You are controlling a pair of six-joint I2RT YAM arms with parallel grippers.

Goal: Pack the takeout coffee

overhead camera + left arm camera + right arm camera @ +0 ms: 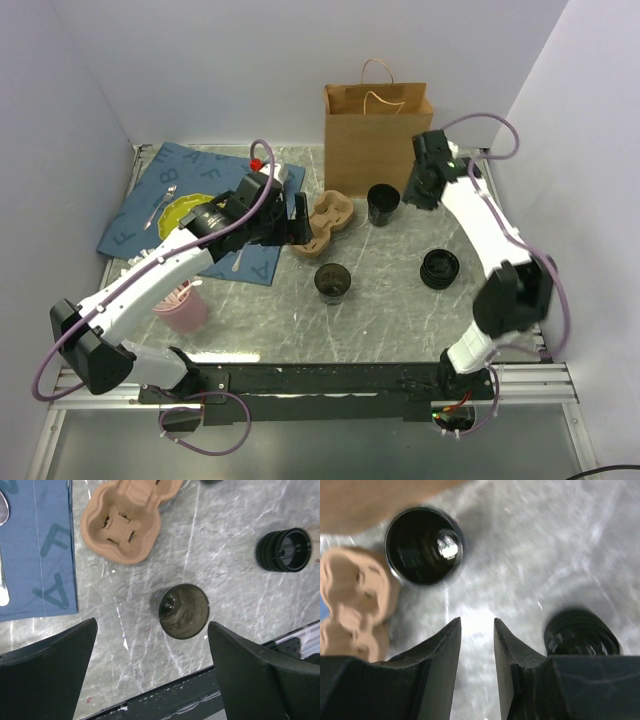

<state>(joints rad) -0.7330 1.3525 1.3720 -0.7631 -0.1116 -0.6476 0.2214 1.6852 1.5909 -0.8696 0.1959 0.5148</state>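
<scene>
Takeout coffee cup (424,545), black and without a lid, stands upright ahead of the right gripper (477,622), off to one side of its fingertips and just beside the pulp cup carrier (355,590). Those jaws leave a narrow gap with nothing in it. The left gripper (151,625) is spread wide and empty above a dark glossy cup (182,611). The coffee cup is probably light, thin-walled plastic that dents, so grip gently across the wall below the rim and keep it upright. A glint inside may be liquid.
</scene>
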